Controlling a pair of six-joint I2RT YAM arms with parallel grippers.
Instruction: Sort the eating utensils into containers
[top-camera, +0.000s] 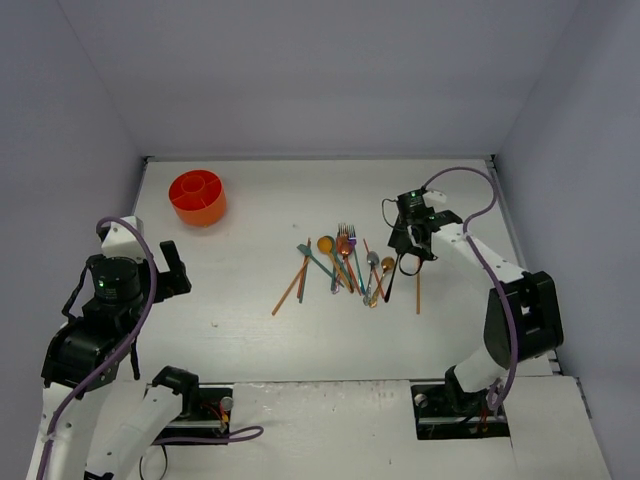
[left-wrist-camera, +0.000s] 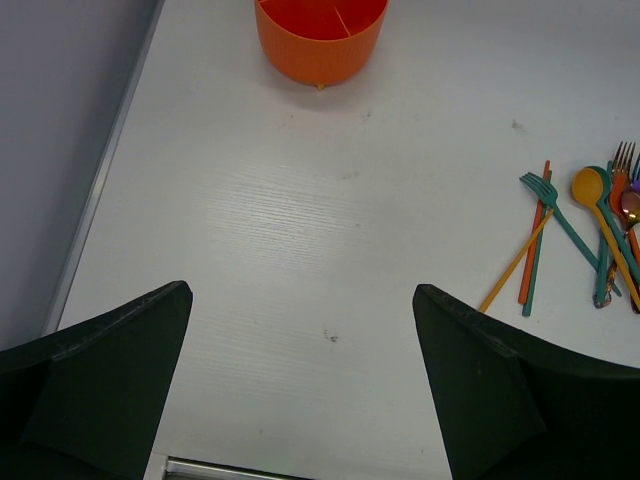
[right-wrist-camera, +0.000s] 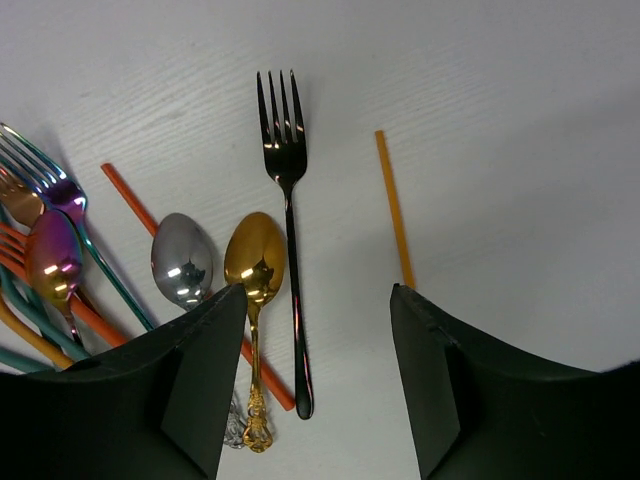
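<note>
Left gripper: jaws fully spread, nothing between them, hovering over bare table near its left edge. Right gripper: jaws partly apart, straddling the black fork handle. Neither finger visibly touched it, so nothing was gripped.

Orange cup stood upright at far left of the table. It was well apart from the utensils, which lay in a loose pile mid-table.

Top view only:
- Both arms, cup and pile were in one frame.
- The right gripper was over the pile's right edge.
- The left gripper was well left of the pile.

Left wrist only:
- Divider walls showed inside the cup.
- The pile's left side showed a teal fork, a yellow spoon, and crossed orange and teal chopsticks.

Right wrist only:
- Gold spoon had an ornate handle end and lay just beside the black fork.
- Silver spoon lay just left of the gold one.
- Orange chopstick ran diagonally under both spoons.
- Iridescent fork and iridescent spoon sat at the left edge.
- Yellow-orange chopstick lay alone, right of the black fork and apart from it. Its near end was hidden by the right finger.
</note>
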